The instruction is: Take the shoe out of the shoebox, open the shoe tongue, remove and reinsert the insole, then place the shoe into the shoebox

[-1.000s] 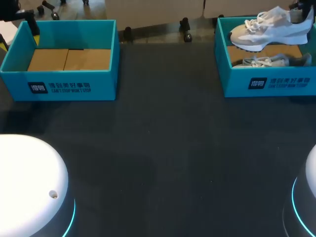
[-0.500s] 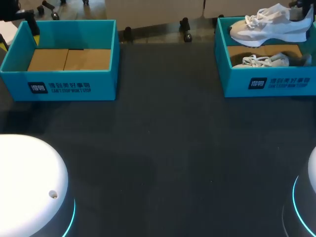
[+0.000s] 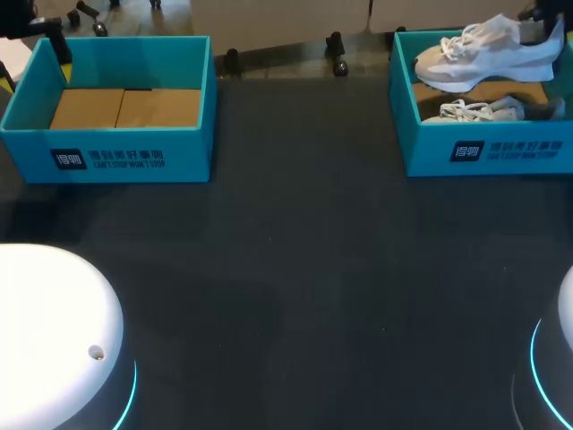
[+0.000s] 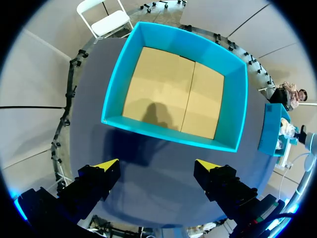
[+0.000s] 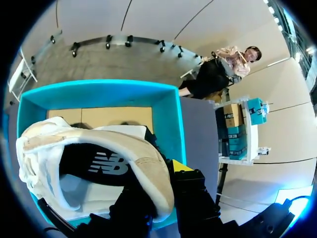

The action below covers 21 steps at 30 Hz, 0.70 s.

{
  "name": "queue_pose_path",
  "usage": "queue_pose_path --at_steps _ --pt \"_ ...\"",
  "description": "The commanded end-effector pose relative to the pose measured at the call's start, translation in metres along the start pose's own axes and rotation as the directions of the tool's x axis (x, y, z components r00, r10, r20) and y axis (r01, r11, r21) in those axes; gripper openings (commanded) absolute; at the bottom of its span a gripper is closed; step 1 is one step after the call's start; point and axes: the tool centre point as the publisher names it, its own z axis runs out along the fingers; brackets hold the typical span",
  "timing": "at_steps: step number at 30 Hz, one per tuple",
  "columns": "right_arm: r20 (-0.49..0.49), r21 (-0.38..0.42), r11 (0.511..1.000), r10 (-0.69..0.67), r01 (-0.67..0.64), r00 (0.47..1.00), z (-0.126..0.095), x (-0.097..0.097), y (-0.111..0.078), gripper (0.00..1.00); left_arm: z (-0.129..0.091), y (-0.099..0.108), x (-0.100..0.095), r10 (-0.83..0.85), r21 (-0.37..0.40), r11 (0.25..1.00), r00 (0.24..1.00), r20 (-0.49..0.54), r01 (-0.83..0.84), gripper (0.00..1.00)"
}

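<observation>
Gripping the shoe [image 3: 488,49] by its heel collar, the right gripper [image 5: 163,184] has one finger inside the opening and the other outside, the collar pinched between them. The shoe, white and beige, hangs over the right shoebox [image 3: 488,152] at the far right corner of the bench [image 3: 295,269]. Its sole is above the box's rim and its toe points toward the bench's left edge. Below it a second shoe [image 3: 474,110] lies on the brown cardboard floor of the same box, against the near wall.

At the far left corner stands the left shoebox [image 3: 125,157], teal like the other, showing only its cardboard floor. The left gripper [image 4: 157,166] hangs above the bench just beside that box's wall, its fingers spread wide and touching nothing.
</observation>
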Motion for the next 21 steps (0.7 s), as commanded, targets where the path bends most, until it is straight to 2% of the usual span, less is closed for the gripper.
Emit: queue_pose_path --at_steps 1,11,21 --pt "-0.006 -0.013 1.000 0.004 -0.004 1.000 0.004 -0.001 -0.004 0.00 -0.001 0.001 0.000 0.000 0.001 1.000 1.000 0.001 0.000 1.00" --pt "-0.006 -0.013 1.000 0.006 -0.006 1.000 0.007 0.003 -0.011 0.00 -0.001 0.001 0.000 0.000 0.001 1.000 1.000 0.001 0.000 1.00" --pt "-0.024 -0.008 0.999 0.032 -0.032 0.999 0.025 0.012 -0.013 0.00 -0.001 0.001 0.000 0.000 0.001 1.000 1.000 0.001 0.000 1.00"
